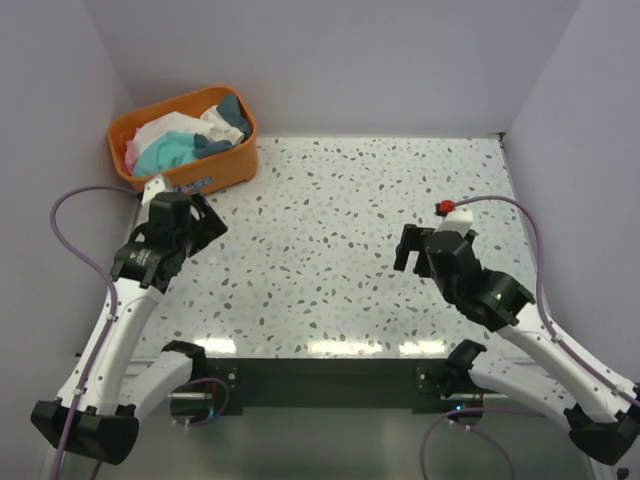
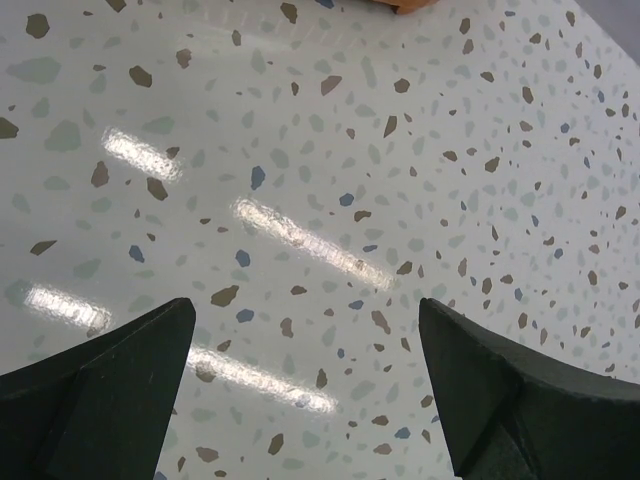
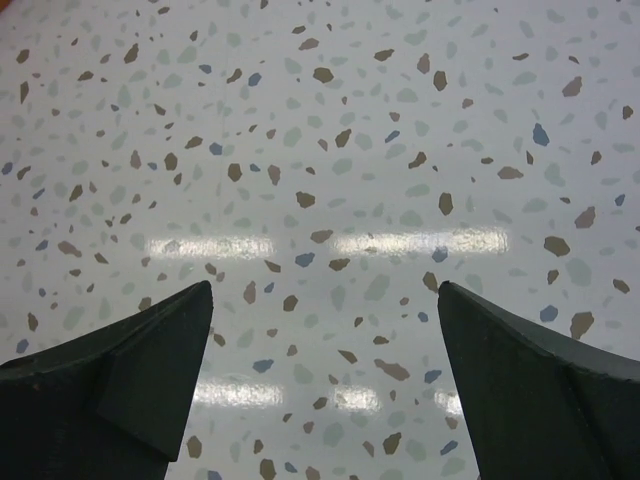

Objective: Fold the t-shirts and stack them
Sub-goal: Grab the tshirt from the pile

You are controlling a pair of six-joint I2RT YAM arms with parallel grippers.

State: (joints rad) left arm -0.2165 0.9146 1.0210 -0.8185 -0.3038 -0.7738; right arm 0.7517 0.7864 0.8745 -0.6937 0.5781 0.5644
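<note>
Several t-shirts lie crumpled in an orange basket point(image 1: 230, 158) at the back left: a light turquoise one point(image 1: 165, 152), a white one point(image 1: 222, 124), a dark teal-grey one point(image 1: 232, 106) and a bit of pink point(image 1: 131, 152). My left gripper point(image 1: 205, 222) hovers over the table just in front of the basket, open and empty; its fingers point(image 2: 110, 380) frame bare tabletop. My right gripper point(image 1: 407, 250) is over the right middle of the table, open and empty, with fingers point(image 3: 130, 365) spread above bare tabletop.
The speckled white table point(image 1: 330, 230) is enclosed by pale walls at the back and both sides. A corner of the orange basket point(image 2: 405, 5) shows at the top edge of the left wrist view. Purple cables loop beside both arms.
</note>
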